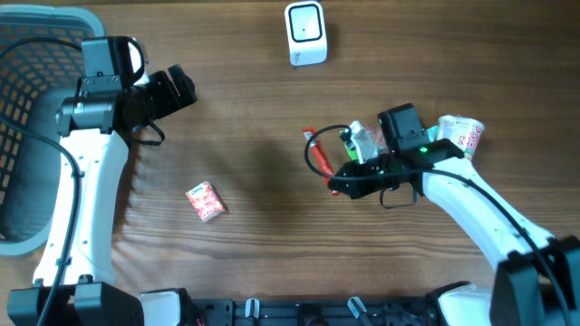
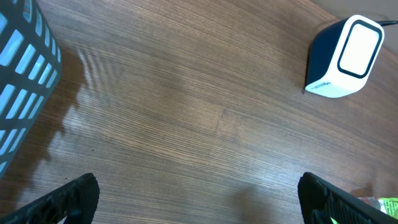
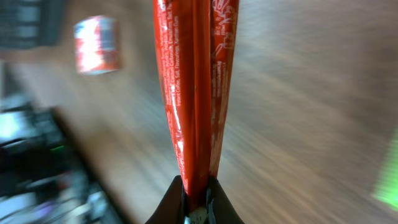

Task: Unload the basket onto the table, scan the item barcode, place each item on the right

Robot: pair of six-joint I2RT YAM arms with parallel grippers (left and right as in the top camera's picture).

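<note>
Packet: red stick packet (image 1: pixel 317 154) gripped at its near end by the right tool (image 1: pixel 335 183), which is clenched on it above the counter (image 1: pixel 254 118).
Long axis: runs from the grip away from the robot, with the free end aimed roughly at the scanner.
Scanner: white scanner (image 1: pixel 305 33) stands well apart, beyond that free end, near the far edge.
Left tool: left tool (image 1: pixel 177 91) is released, jaws wide and holding nothing, beside the basket (image 1: pixel 27 136).
Likely call: the right arm carries the packet forward along its own axis. The barcode side cannot be told.
</note>
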